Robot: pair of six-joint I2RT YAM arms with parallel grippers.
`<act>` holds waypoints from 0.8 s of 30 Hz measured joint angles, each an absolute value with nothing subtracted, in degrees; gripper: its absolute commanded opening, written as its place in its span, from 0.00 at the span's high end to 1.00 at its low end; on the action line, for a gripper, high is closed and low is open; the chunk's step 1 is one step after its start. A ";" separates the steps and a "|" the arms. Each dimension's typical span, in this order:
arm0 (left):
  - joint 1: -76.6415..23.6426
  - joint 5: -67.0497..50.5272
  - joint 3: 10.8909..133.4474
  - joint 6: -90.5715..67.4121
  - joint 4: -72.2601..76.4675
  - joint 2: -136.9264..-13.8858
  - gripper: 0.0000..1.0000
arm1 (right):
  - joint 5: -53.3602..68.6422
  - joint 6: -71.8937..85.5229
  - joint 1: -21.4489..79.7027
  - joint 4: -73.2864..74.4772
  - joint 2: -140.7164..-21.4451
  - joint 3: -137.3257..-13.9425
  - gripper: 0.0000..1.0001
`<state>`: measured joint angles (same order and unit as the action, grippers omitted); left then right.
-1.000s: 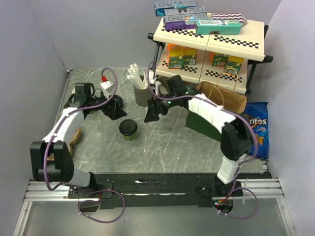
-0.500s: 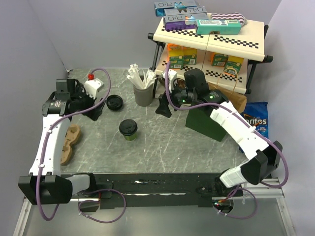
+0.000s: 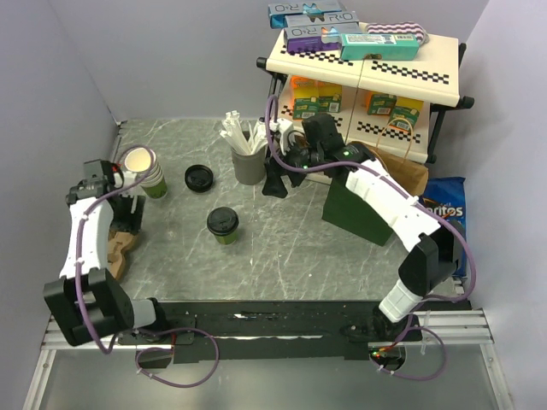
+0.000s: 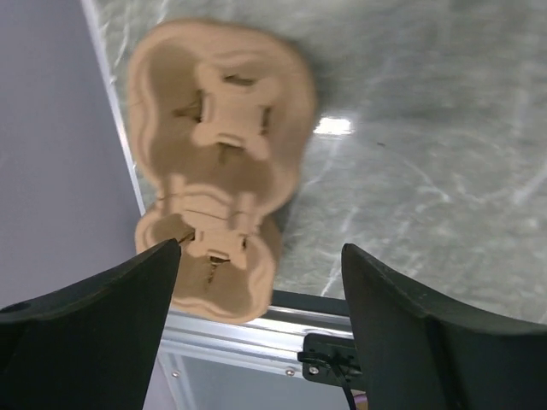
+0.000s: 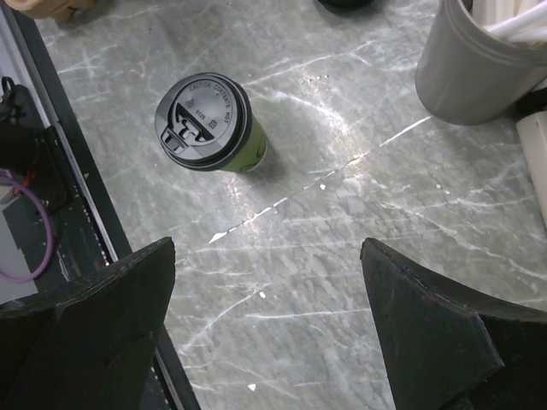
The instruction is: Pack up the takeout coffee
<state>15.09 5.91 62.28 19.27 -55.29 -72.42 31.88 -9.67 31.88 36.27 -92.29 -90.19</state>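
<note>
L gripper (image 4: 261,248) jaws apart over carrier (image 4: 222,128); R gripper (image 5: 267,256) jaws apart, empty, above table (image 5: 385,213); coffee (image 5: 209,124) upright, lid on, apart from both.

- A grey marbled table (image 3: 282,248) carried everything.
- The takeout coffee (image 3: 224,225) stood near its middle.
- A loose black lid (image 3: 199,178) and a cutlery holder (image 3: 249,164) sat behind.
- A cardboard cup carrier (image 4: 218,154) lay left.

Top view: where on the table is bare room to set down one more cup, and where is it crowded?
Widest free patch: the near strip of table between the takeout coffee, the dark green bag and the front rail. A smaller one lies in the far left corner, behind the loose lid. Crowded: around the cutlery holder and the right end effector.
</note>
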 measured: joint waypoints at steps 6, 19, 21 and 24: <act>22.90 4.19 62.52 19.51 -54.11 -77.87 0.28 | 32.47 -9.96 31.88 38.85 -94.43 -94.78 0.06; 29.17 1.98 64.75 23.22 -53.80 -84.53 0.38 | 32.40 -9.87 31.88 39.94 -95.81 -95.24 0.06; 29.56 1.37 65.56 23.31 -53.89 -85.84 0.39 | 32.36 -9.87 31.88 39.94 -95.81 -95.24 0.06; 29.71 0.30 66.13 23.44 -54.17 -87.00 0.40 | 32.34 -9.87 31.88 39.94 -95.81 -95.24 0.06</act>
<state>29.71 0.30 66.13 23.44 -54.17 -87.00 32.34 -9.87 31.88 39.94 -95.81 -95.24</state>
